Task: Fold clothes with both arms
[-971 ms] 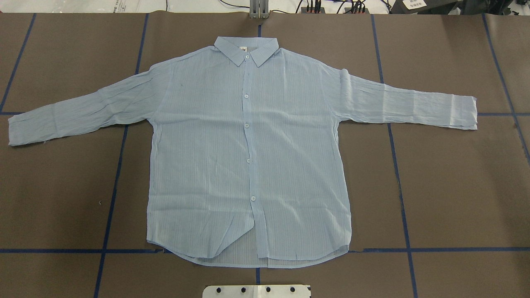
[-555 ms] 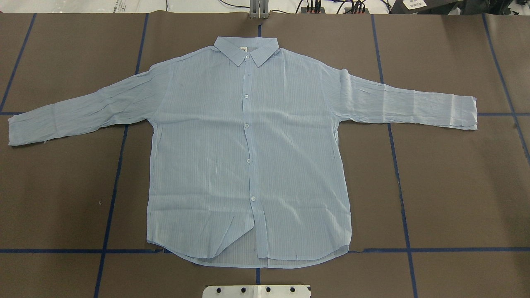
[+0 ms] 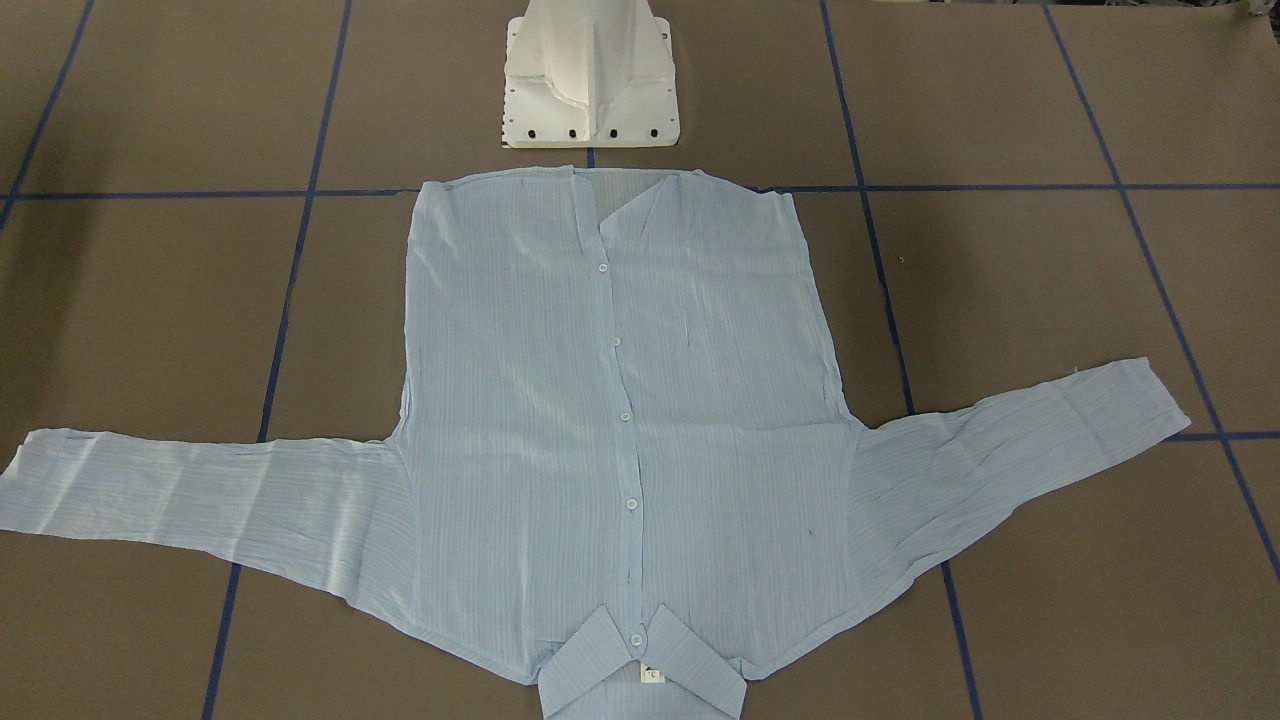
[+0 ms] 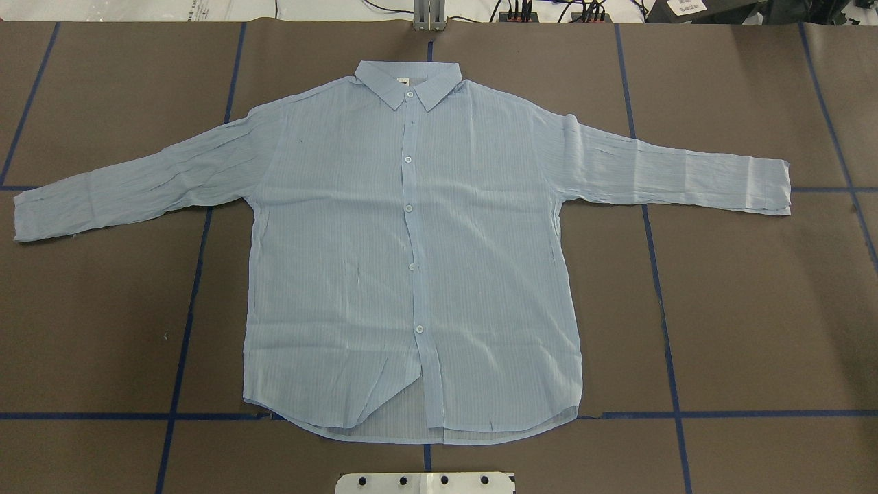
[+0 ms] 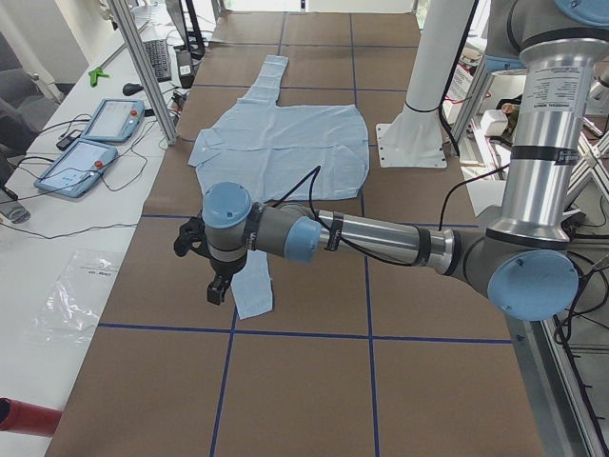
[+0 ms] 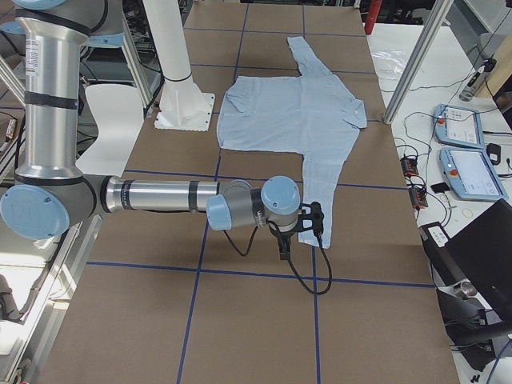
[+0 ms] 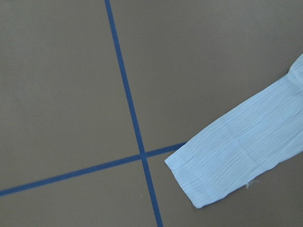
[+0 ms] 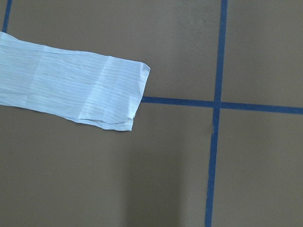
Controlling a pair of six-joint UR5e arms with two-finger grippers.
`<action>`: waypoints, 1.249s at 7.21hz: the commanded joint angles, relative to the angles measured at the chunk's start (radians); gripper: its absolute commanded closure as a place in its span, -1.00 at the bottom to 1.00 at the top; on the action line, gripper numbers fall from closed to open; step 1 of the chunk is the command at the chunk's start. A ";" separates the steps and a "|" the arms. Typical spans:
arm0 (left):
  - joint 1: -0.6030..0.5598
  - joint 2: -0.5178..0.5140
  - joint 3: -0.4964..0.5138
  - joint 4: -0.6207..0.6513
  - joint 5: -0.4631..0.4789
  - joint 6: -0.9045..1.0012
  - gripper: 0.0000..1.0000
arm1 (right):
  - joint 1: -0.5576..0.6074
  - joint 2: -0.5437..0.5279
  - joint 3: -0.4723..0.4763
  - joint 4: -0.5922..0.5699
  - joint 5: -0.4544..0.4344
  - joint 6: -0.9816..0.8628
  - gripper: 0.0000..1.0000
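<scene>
Plainly the folding had not begun. The shirt (image 4: 411, 261) lay flat and face up in the middle of the table (image 4: 754, 309), buttoned, its collar (image 4: 408, 82) toward the operators' edge and its hem just short of the white pedestal (image 3: 590, 80) at the robot's edge. Each sleeve ran out toward one end of the table, which I took to be a deliberate spread so that each arm had a cuff on its own side.

That seemed to be why the arms were where they were. The left arm (image 5: 381, 238) reached high above the table with its left claw (image 5: 211, 276) hanging over the left cuff (image 7: 213, 175); the right arm (image 6: 160, 196) mirrored it, the right claw (image 6: 298, 236) above the right cuff (image 8: 118, 94). From where I stood I could tell that both claws were wide open, and neither looked to be holding cloth.

Brown covering marked with blue tape lines (image 4: 185, 309) topped the table. Two tablets (image 5: 95, 143) and loose cables sat on a white bench beyond the operators' edge.
</scene>
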 commanded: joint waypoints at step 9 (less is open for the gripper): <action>0.001 -0.003 0.062 -0.121 -0.002 -0.090 -0.99 | -0.327 0.258 -0.462 0.522 -0.232 0.472 -0.91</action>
